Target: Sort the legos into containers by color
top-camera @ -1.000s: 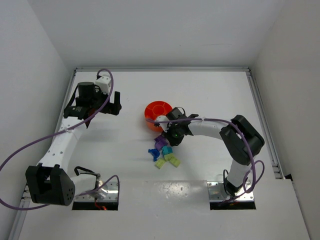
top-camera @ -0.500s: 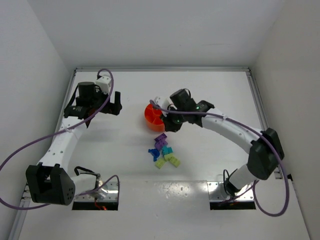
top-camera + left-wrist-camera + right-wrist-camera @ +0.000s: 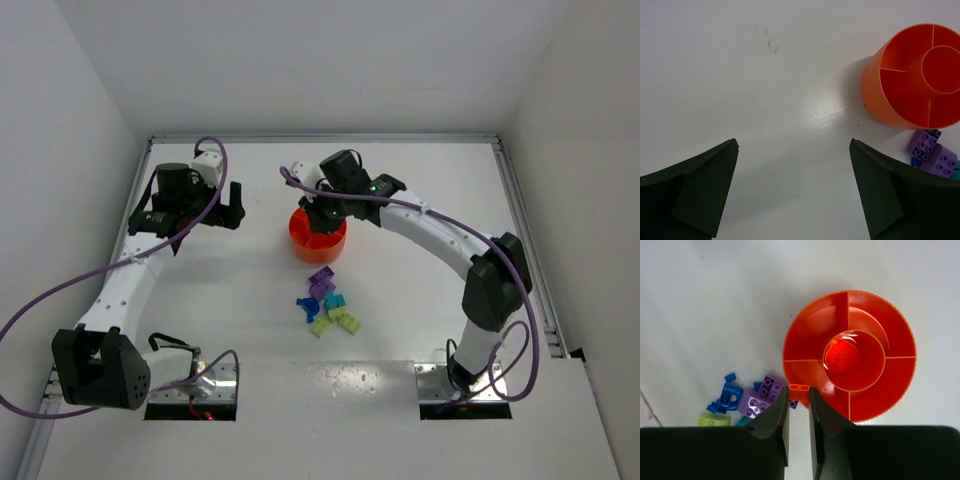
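While the right gripper [image 3: 798, 396] pinches a small orange brick [image 3: 799, 387] right over the bowl's [image 3: 812, 325] near rim, barely above the nearest compartment [image 3: 815, 377], I'd worry a release here bounces it off the edge onto the tabletop [image 3: 715, 300], among the loose legos [image 3: 755, 402] just beside. The left gripper [image 3: 793, 150] hangs spread wide, well apart.

The left gripper [image 3: 794, 150] hangs over the white table [image 3: 730, 70], fingers spread wide. At upper right stands the orange bowl [image 3: 879, 97], cut by the frame edge; two purple legos [image 3: 926, 143] lie just below it
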Action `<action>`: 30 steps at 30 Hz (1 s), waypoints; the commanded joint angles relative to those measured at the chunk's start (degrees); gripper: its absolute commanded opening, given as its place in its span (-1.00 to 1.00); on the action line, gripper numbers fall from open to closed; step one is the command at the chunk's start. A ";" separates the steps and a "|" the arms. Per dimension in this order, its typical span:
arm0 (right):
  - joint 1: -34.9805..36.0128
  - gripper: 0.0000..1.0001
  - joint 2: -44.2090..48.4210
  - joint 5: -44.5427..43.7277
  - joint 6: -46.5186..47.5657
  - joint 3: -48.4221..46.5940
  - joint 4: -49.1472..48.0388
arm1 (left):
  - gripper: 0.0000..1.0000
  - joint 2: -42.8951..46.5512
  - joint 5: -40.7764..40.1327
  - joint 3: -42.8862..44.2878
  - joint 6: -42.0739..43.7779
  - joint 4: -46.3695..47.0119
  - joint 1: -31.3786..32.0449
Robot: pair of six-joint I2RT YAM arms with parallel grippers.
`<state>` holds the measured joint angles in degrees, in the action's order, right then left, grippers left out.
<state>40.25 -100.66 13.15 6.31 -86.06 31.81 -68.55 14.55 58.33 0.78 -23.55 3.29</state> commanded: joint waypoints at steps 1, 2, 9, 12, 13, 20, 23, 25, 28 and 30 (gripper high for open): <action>-0.78 -0.87 -1.45 -1.98 -0.86 -4.28 -0.79 | 0.99 1.76 0.04 2.06 -0.42 1.84 -0.65; -0.79 -0.87 -1.99 -2.85 -0.86 -4.29 -0.79 | 0.99 1.76 0.04 2.06 -0.42 1.84 -0.65; -2.37 -0.87 -4.19 -4.18 -0.86 -4.82 -1.31 | 0.99 1.24 0.04 1.01 -0.42 1.84 -0.65; -2.90 -0.84 -4.81 -4.18 -0.86 -5.34 -0.79 | 0.99 1.23 0.04 1.00 -0.42 1.84 -0.65; -2.90 -0.84 -5.42 -3.66 -0.86 -5.87 -0.79 | 0.99 1.23 0.04 1.00 -0.42 1.84 -0.65; -3.95 -0.82 -8.66 -3.04 -0.86 -7.89 -0.79 | 0.99 1.23 0.04 0.47 -0.42 1.84 -0.65; -3.95 -0.66 -9.38 -2.51 -0.86 -8.51 -0.26 | 0.99 1.76 0.04 -0.05 -0.42 1.84 -0.65; -3.95 -0.48 -9.90 -1.90 -1.38 -8.51 -0.26 | 0.99 1.76 0.04 -0.05 -0.42 1.84 -0.65; -3.95 -0.42 -10.51 -1.90 -1.91 -9.03 -0.26 | 0.99 2.28 0.04 -0.05 0.10 1.84 -0.65; -4.48 -0.42 -10.52 -1.90 -1.91 -9.04 -0.26 | 0.99 2.28 0.04 -0.05 0.10 1.84 -0.65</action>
<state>36.38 -110.80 10.33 5.34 -92.40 32.25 -68.10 14.55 58.28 0.82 -23.49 3.29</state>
